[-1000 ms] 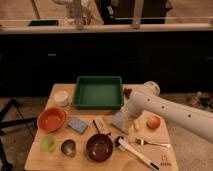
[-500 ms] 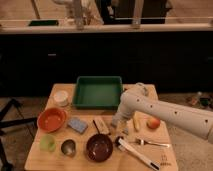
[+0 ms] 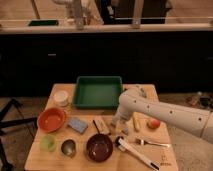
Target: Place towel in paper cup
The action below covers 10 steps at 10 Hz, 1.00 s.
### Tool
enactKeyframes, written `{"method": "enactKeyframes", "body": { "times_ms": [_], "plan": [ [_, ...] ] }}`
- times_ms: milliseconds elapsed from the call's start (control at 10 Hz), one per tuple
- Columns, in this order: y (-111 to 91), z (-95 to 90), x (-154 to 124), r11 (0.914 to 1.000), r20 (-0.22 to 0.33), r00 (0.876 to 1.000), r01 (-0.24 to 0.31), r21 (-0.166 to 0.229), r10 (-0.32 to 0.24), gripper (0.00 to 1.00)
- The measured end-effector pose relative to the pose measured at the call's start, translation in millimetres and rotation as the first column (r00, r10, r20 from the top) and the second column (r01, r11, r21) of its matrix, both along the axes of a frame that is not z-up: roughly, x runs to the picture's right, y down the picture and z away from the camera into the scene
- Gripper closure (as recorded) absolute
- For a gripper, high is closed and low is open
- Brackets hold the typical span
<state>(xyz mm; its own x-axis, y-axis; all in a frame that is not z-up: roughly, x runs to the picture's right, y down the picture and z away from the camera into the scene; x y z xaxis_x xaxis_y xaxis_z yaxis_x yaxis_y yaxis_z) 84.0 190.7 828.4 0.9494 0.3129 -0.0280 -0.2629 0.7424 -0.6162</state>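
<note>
So, looks like the pickup step: end effector point(image 3: 119, 125) is spread wide, low over the towel point(image 3: 123, 131). Next it needs to pinch it, then haul it to the paper cup point(image 3: 61, 97).

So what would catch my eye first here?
The big white robot arm reaching in from the right, its gripper pointing down at the middle of the wooden table. Next, the green tray at the back centre and the orange bowl at the left.
</note>
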Motion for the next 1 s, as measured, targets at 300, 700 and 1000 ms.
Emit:
{"method": "enactKeyframes", "body": {
  "times_ms": [300, 700, 1000],
  "plan": [
    [6, 11.9, 2, 0.9993, -0.019, 0.999, -0.032, -0.020, 0.031, 0.20],
    [2, 21.9, -2, 0.9969, -0.019, 0.997, -0.073, 0.031, 0.073, 0.20],
    [0, 30.7, -11, 0.9967, -0.017, 0.997, -0.071, 0.040, 0.072, 0.20]
  ]
}}
